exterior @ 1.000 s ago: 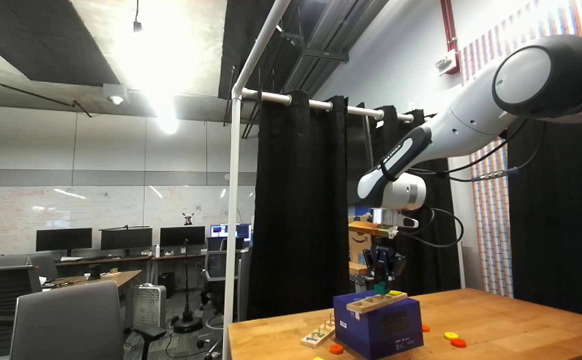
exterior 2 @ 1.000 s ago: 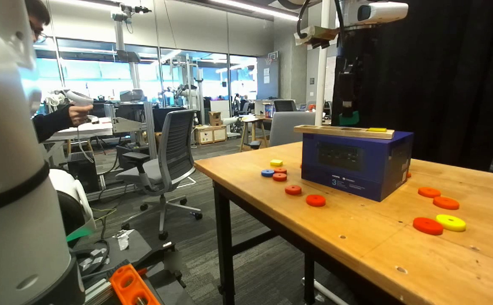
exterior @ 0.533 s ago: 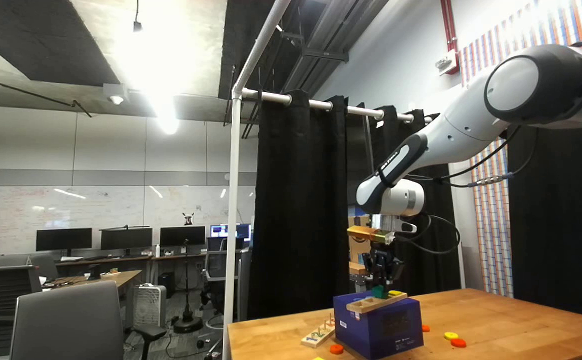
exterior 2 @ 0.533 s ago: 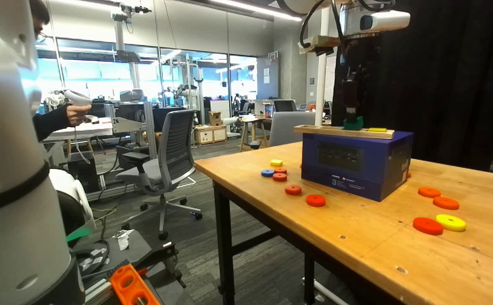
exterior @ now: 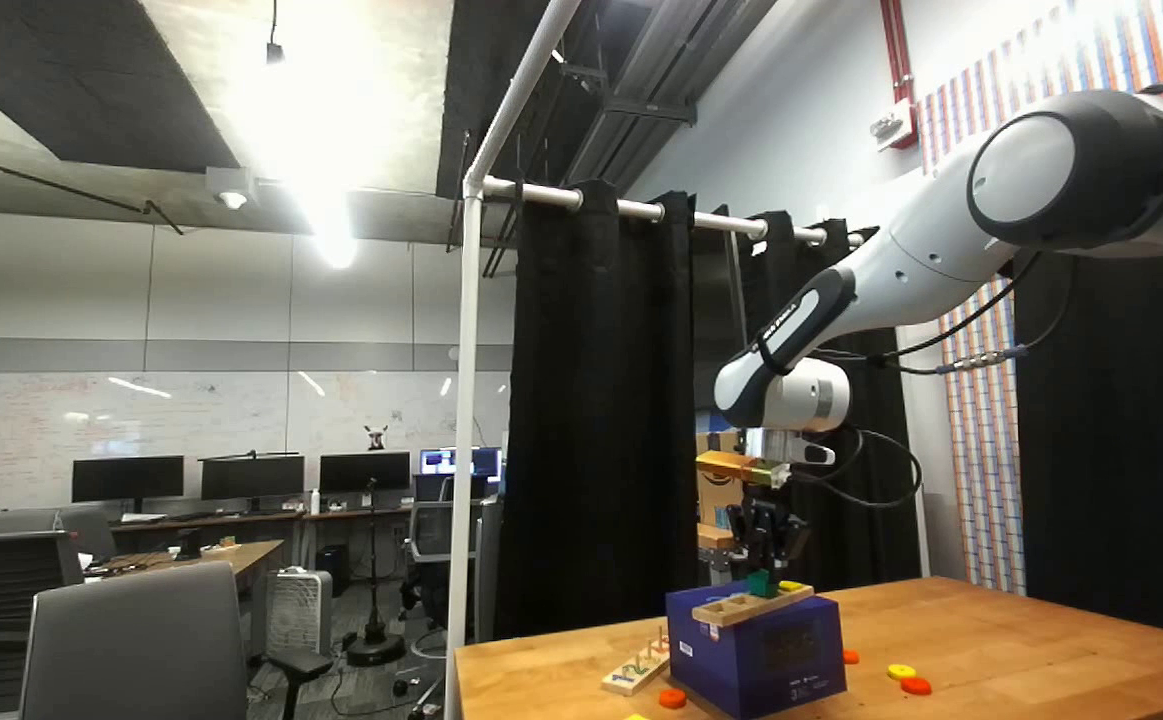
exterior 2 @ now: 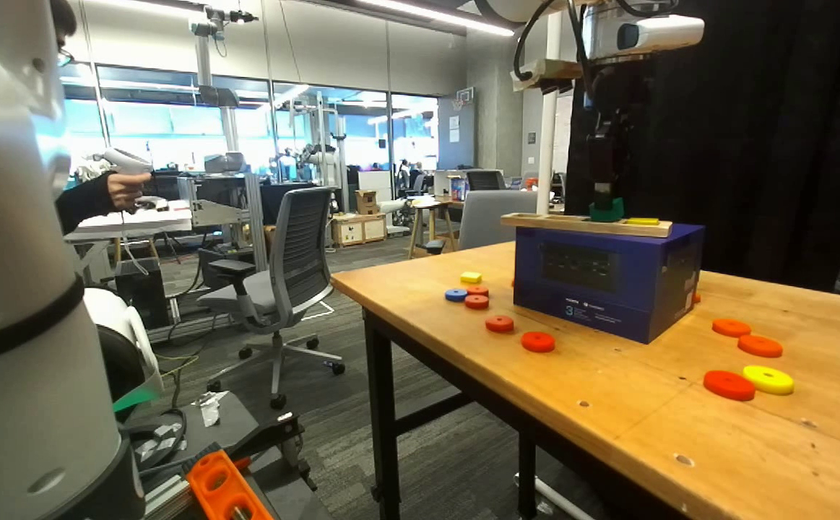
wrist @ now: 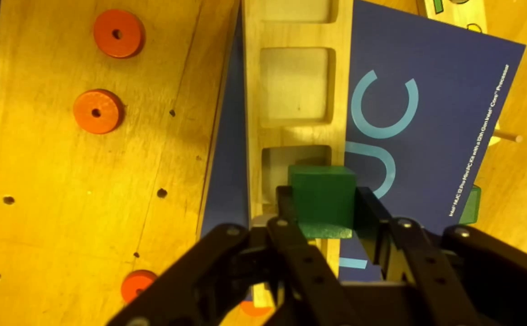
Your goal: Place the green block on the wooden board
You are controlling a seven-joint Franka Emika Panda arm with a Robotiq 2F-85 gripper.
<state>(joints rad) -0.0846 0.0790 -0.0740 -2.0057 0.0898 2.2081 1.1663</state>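
Green block (wrist: 322, 203) pinched in claw (wrist: 324, 202); wrist view: overlaps wooden board (wrist: 297, 135) edge; pocket (wrist: 274, 174) partly exposed.

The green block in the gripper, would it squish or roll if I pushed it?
The green block is probably stiff, not squishy: its edges look straight even in the gripper. It would likely slide rather than roll, since its sides look flat. It may feel light, being far smaller than the dark blue box.
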